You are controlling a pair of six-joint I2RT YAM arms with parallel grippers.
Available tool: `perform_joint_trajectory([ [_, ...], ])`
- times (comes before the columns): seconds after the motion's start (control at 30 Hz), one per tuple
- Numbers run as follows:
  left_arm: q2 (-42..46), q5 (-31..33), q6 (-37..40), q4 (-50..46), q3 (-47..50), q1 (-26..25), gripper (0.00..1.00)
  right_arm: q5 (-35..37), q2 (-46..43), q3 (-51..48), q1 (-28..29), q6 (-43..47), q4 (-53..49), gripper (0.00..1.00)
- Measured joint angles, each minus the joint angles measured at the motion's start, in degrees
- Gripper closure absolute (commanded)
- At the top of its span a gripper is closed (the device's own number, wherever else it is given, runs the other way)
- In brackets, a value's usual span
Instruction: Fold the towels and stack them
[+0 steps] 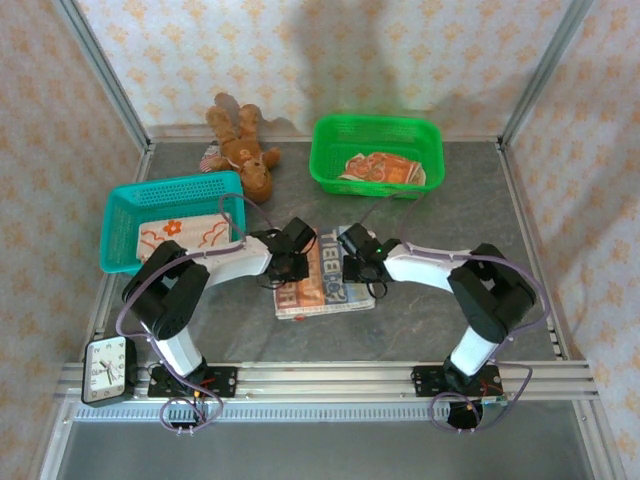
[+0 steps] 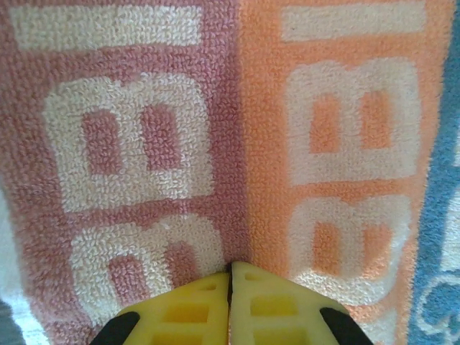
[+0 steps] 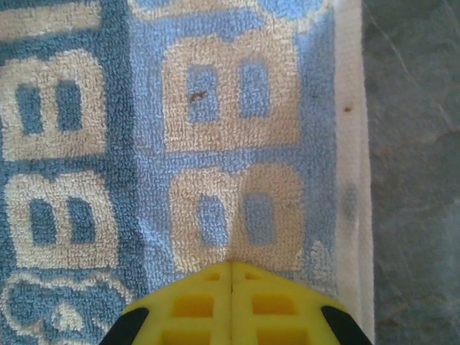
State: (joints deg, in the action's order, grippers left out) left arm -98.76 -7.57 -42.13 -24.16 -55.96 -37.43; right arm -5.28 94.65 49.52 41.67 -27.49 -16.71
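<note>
**rigwatcher:** Yellow fingertips (image 2: 190,313) of the left gripper (image 2: 230,277) sit right up against the left wrist cam. They're pressed flat together with no gap, tips down on the striped towel (image 2: 237,144), right where a dusty pink band meets an orange one. It's fuzzy terry with big cream block letters, mostly B's.

**tablecam_dan:** Same deal on the right wrist cam. The right gripper (image 3: 231,273) is closed tight and I can't see any cloth between the pads. Its tips are on the blue band, near the white hem, with the grey table (image 3: 417,144) just past it.

**rigwatcher:** And from above, that towel lies mid-table, one gripper on its left part and the other on its right. What about the baskets?

**tablecam_dan:** The teal basket (image 1: 125,205) at the left holds a cream towel (image 1: 185,235) with orange flower outlines, lying flat. The green basket (image 1: 330,165) at the back has an orange-and-cream towel (image 1: 380,170) bunched up in it. A brown teddy bear (image 1: 243,150) sprawls between the two, and an alarm clock (image 1: 108,370) sits by the left arm's base.
</note>
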Motion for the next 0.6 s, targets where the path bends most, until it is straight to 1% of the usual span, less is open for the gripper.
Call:
perform_joint_trajectory([
  [0.17, 0.4, -0.8, -1.6, 3.6, 1.6, -4.2, 0.91, 0.0, -7.1, -8.3, 0.0, -3.6, 3.0, 0.97],
  [0.23, 1.3, -1.2, -2.9, 4.5, 2.8, -5.6, 0.89, 0.0, -10.0, -10.9, 0.0, -4.7, 2.6, 0.97],
  [0.33, 3.0, -1.6, -3.9, 3.7, 3.9, -6.5, 0.87, 0.0, -12.9, -12.2, 0.0, -5.4, -0.4, 0.96],
  [0.4, 3.8, -1.4, -3.8, 2.0, 3.8, -6.3, 0.86, 0.2, -14.3, -12.0, 0.0, -5.5, -2.5, 0.94],
  [0.47, 4.2, -1.2, -3.1, -0.4, 2.7, -5.5, 0.85, 0.4, -15.3, -11.1, -0.6, -5.4, -4.5, 0.87],
  [0.5, 4.2, -1.1, -2.6, -1.5, 1.9, -4.7, 0.84, 0.4, -15.5, -10.0, -1.4, -5.1, -5.4, 0.84],
  [0.6, 4.2, -1.0, -0.6, -3.5, -1.3, -0.9, 0.78, 0.2, -15.2, -5.6, -4.9, -3.3, -6.4, 0.81],
])
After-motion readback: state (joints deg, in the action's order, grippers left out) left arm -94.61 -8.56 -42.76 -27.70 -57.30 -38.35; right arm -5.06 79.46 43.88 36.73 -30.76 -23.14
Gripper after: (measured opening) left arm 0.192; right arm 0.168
